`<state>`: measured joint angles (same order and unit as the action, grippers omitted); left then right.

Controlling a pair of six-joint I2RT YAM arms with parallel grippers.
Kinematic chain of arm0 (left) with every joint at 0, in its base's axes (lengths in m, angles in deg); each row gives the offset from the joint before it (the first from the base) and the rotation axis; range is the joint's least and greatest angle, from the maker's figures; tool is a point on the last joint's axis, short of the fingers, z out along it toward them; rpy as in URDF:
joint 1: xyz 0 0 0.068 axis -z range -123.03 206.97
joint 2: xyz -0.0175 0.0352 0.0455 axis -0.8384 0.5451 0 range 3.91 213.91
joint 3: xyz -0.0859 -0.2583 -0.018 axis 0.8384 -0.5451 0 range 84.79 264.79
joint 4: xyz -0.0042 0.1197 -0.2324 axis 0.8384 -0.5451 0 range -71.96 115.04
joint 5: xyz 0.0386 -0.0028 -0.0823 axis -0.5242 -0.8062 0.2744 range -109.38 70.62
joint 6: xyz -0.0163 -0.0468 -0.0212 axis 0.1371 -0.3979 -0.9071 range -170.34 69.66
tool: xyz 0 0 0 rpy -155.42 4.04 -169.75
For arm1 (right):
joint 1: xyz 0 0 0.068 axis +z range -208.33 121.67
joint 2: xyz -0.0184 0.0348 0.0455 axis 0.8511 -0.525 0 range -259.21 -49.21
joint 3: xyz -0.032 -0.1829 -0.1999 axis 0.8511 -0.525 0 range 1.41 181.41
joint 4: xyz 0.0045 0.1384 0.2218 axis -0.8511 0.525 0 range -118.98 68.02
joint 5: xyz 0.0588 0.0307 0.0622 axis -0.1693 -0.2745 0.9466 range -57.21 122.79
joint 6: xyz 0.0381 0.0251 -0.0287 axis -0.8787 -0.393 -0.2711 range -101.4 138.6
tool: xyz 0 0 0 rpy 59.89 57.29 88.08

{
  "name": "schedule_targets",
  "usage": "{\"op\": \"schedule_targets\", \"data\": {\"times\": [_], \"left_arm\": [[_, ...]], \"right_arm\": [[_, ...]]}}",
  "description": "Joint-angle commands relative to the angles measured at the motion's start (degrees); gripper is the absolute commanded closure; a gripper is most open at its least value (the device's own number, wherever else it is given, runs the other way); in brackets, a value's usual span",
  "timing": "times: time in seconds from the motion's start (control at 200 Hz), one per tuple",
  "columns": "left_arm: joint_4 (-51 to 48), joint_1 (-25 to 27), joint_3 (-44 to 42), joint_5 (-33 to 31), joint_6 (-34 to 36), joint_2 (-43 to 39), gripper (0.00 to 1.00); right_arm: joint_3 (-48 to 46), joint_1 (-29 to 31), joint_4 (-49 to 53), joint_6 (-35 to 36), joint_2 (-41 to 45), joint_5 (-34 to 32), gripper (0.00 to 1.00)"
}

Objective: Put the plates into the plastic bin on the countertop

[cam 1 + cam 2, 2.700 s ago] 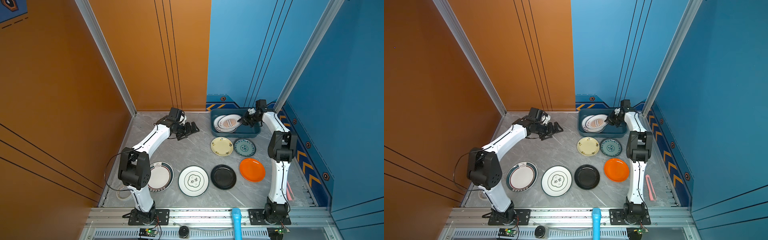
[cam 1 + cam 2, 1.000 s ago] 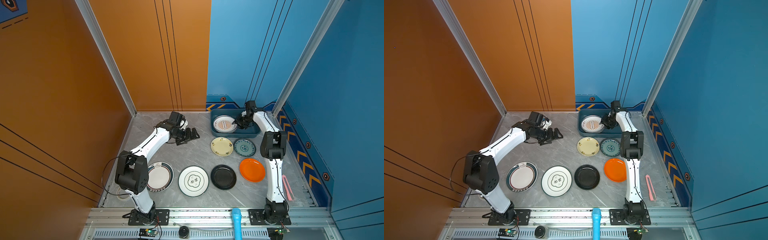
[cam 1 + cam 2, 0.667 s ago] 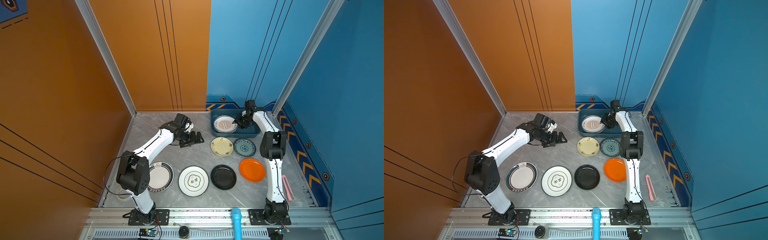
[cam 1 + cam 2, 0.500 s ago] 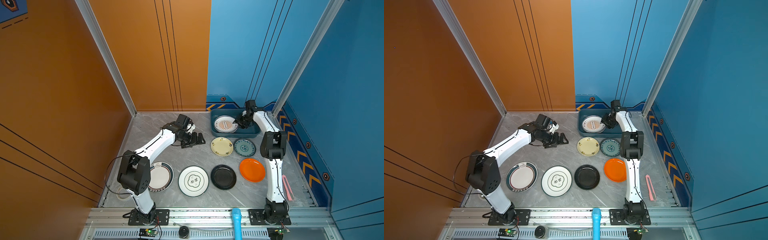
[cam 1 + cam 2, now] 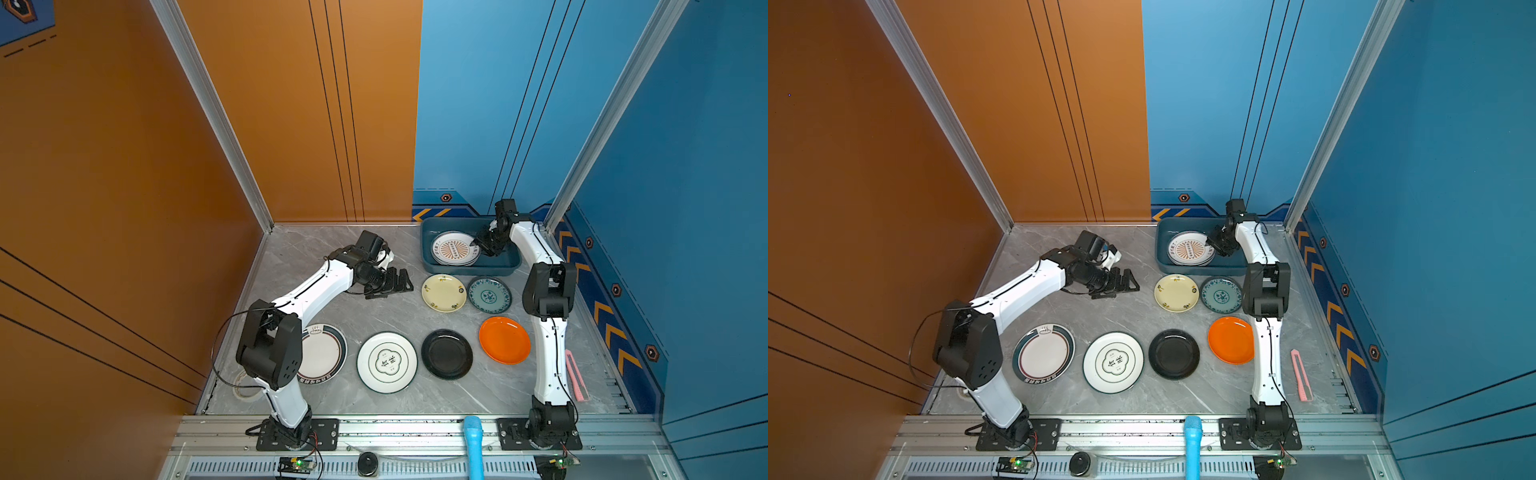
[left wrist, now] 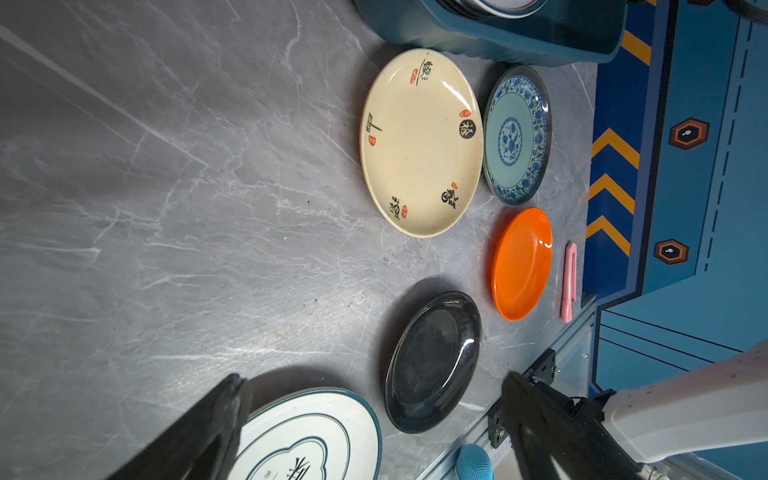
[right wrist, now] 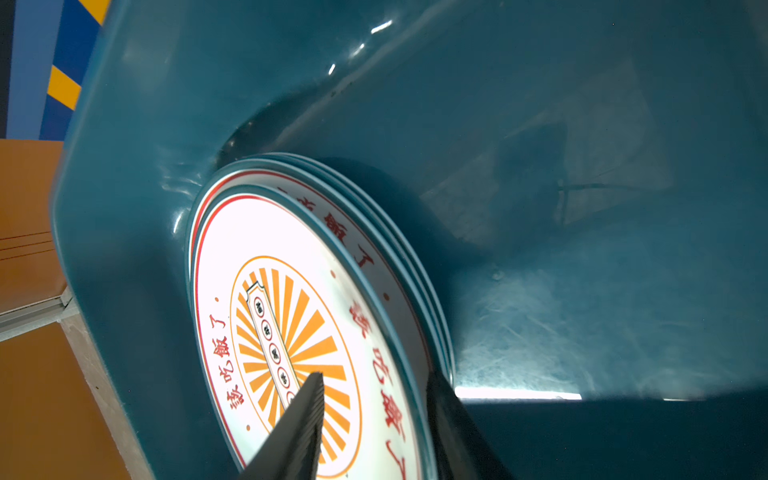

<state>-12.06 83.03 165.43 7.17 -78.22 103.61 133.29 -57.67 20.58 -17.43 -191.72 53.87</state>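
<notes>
1. Right wrist view showed the right gripper (image 7: 374,374) partly open astride the rim of the sunburst plate (image 7: 282,291), which topped a stack in the bin (image 7: 540,124); whether it gripped could not be told.
2. Wide open and empty, the left gripper (image 5: 397,282) hung near the cream plate (image 5: 443,292).
3. Outside the bin, the teal plate (image 5: 489,294), orange plate (image 5: 504,340), black plate (image 5: 446,354) and two white plates (image 5: 386,361) lay on the countertop (image 5: 457,395).

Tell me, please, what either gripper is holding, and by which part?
The left gripper is open and empty. The right gripper straddles the rim of the top sunburst plate in the plastic bin; whether it pinches cannot be told.
</notes>
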Motion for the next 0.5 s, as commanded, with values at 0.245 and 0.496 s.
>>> {"op": "schedule_targets", "data": {"times": [0.245, 0.496], "left_arm": [[0.0, 1.1, -0.1, 0.8, 0.0, 0.4, 0.04], [0.0, 1.3, 0.2, 1.1, 0.1, 1.2, 0.04]], "right_arm": [[0.4, -1.1, 3.0, 1.1, 4.3, -2.7, 0.56], [0.3, -1.4, 6.0, 2.9, 4.4, -6.7, 0.56]]}}
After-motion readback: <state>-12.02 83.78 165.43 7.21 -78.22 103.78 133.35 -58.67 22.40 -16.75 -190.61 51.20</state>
